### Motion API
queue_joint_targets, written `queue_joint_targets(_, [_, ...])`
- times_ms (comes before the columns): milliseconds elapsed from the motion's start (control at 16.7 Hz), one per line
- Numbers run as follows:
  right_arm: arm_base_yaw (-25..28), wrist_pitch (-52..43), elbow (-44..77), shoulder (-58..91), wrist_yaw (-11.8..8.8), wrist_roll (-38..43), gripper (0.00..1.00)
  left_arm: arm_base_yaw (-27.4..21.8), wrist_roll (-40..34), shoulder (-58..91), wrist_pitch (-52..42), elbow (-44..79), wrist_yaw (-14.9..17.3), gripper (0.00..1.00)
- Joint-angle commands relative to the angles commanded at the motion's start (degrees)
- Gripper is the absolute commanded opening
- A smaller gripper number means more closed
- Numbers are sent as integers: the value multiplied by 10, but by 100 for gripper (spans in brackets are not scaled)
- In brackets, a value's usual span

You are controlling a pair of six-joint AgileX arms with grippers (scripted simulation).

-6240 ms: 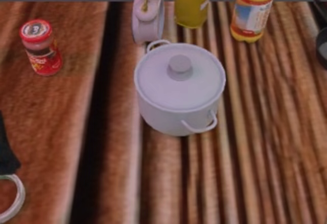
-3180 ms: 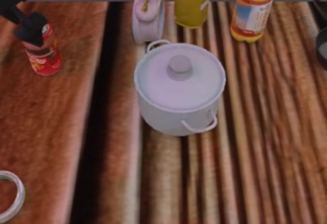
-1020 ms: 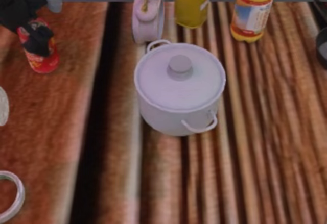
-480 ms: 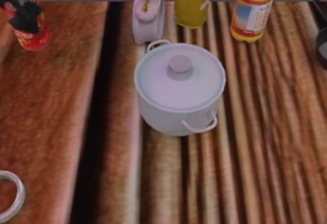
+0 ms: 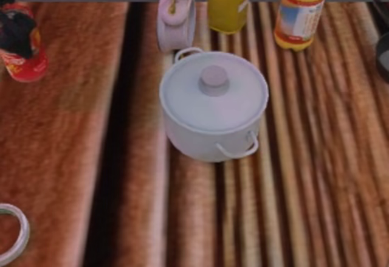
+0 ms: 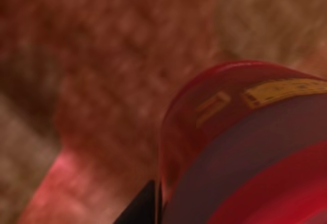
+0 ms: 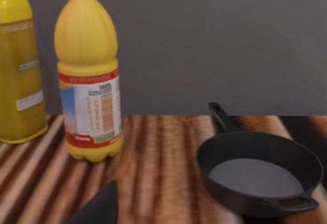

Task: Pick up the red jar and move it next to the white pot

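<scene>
Top view: the left gripper [image 5: 17, 33], at the worktop's far-left corner, is clamped on the red jar [image 5: 23, 60], which looks lifted off the wood. The white pot [image 5: 213, 106] stands near the middle, well apart. A good carry would keep the jar upright and bring it down just beside the pot's left wall, where the worktop lies bare. A small white alarm clock and two yellow bottles [image 5: 301, 11] crowd the far edge; a tape ring [image 5: 12, 233] lies at the near-left corner.

Left wrist view: the jar fills the lower right of the frame.

Right wrist view: two bottles and a black pan [image 7: 258, 175] near the right edge; this arm is parked, its fingers unreadable.
</scene>
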Motion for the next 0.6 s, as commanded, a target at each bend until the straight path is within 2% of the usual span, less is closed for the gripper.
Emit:
queue_joint_targets(300, [0, 0, 0, 0, 0, 0, 100, 0, -4, -120, 57, -175, 0, 0])
queue_joint_targets(600, [0, 0, 0, 0, 0, 0, 100, 0, -4, -165, 80, -222, 1, 0])
